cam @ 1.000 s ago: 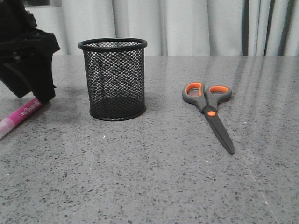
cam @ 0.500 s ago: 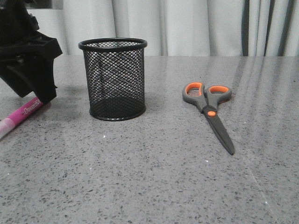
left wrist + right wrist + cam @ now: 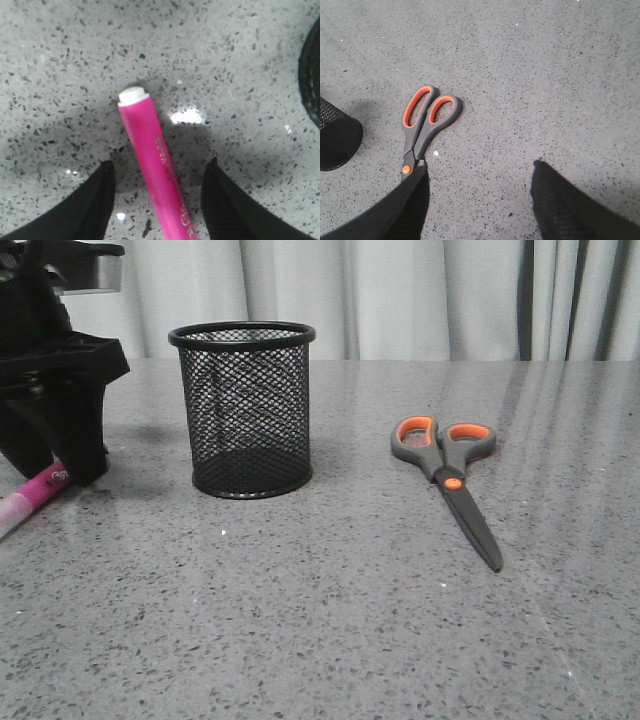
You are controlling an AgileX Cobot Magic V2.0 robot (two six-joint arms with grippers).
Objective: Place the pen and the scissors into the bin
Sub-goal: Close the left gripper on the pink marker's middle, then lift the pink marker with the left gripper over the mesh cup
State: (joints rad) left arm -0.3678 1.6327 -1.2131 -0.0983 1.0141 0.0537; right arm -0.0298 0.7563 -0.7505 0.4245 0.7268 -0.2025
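The magenta pen [image 3: 30,496] lies flat on the grey speckled table at the far left. My left gripper [image 3: 55,465] stands low over it, open, with one finger on each side of the barrel. In the left wrist view the pen [image 3: 152,160] runs between the two black fingers [image 3: 97,200] without touching them. The black mesh bin [image 3: 242,410] stands upright to the right of that gripper. The scissors [image 3: 450,475] lie closed on the table right of the bin, blades toward the front. My right gripper [image 3: 480,170] is open and empty above the table beside the scissors [image 3: 422,122].
Pale curtains hang behind the table's far edge. The bin's dark rim shows at the edge of the left wrist view [image 3: 310,80] and of the right wrist view [image 3: 335,137].
My left gripper has come down and turned more upright over the pen, covering more of its barrel. The pen, bin and scissors have not moved.
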